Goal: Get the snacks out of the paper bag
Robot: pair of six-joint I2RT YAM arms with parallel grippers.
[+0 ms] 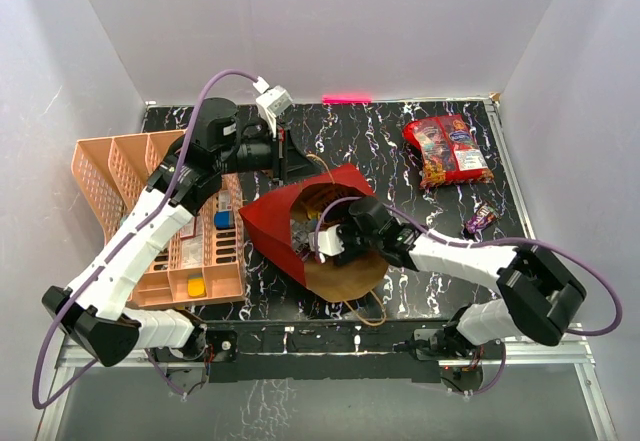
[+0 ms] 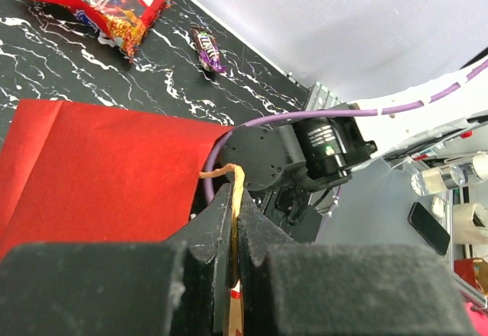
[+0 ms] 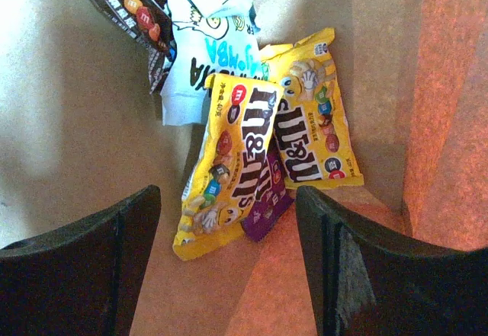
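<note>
Inside the paper bag (image 1: pixel 285 223), tipped on its side with its mouth facing the right claw (image 3: pixel 227 195), two yellow packets (image 3: pixel 229 153) lie lengthwise just ahead of its wide-spread fingers. The left claw (image 2: pixel 235 222) pinches one cord handle (image 2: pixel 229 172).

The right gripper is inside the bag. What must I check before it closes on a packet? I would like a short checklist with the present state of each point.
1. Left gripper shut on the cord handle, holding the paper bag: ok.
2. Bag lying on its side, with its mouth towards the right arm: ok.
3. Right gripper open, deep inside the bag: ok.
4. Front yellow packet lines up with its open jaws: ok.
5. Only that packet would be caught: cannot tell; a purple packet and a second yellow packet overlap it.
</note>
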